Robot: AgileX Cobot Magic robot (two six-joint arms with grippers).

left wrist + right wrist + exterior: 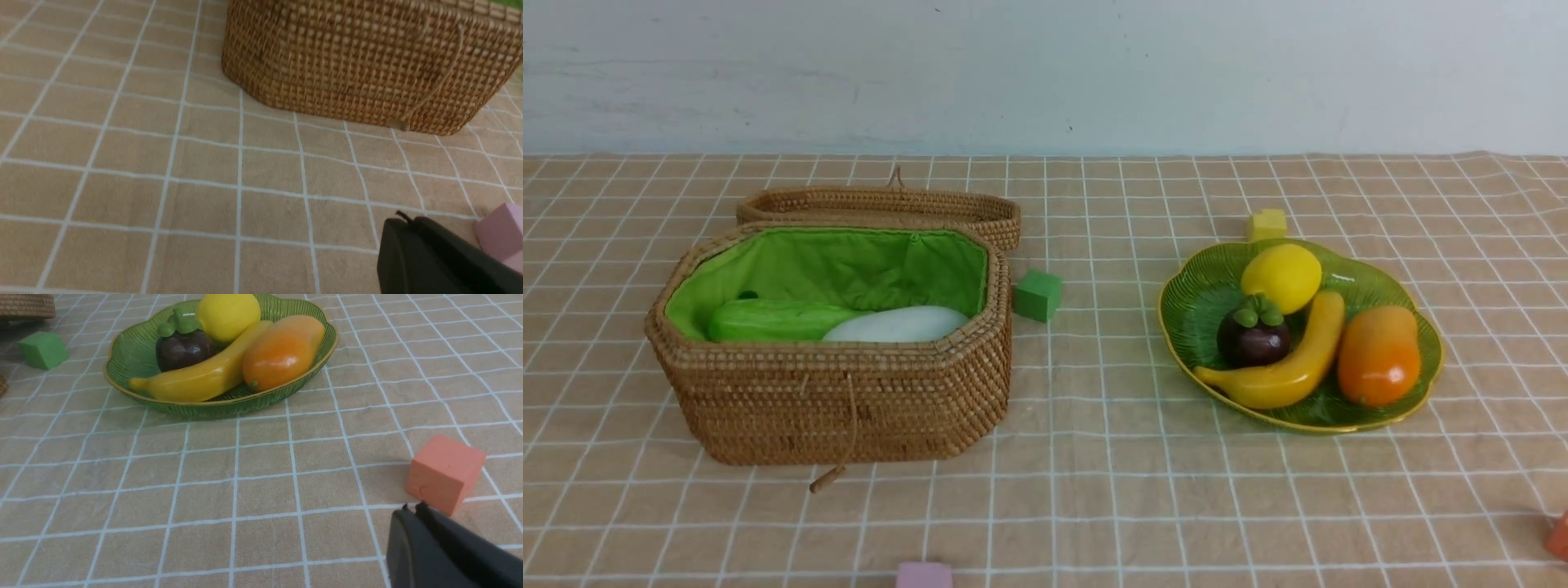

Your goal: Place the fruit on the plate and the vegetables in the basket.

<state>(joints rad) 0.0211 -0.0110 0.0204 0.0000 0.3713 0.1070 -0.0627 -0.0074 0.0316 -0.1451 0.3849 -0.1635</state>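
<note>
Fruit, 4 pcs, all on the plate [1201,306] at right: lemon [1284,276] at the far side, mangosteen [1252,339] left of centre, banana [1290,363] curving along the near side, mango [1378,356] at right. They look like glossy hard plastic, prob. light and slippery; best taken across the narrow middle, the round lemon being the likeliest to slip. Veg in the basket [833,400] at left: only 2 show over the rim, a green pod-like one [772,320] and a white radish [898,325]; carrot and eggplant can't be seen, maybe deeper in. The basket looks stiff, with its lid [882,208] lying open behind it. Cubes on the desk [1094,490], 4: green [1037,295], yellow [1267,224], pink [924,575], orange [444,473]. Left tool [404,218] closed and empty, low near the pink cube; right tool [410,508] closed and empty, beside the orange cube. Sorting looks done.
</note>
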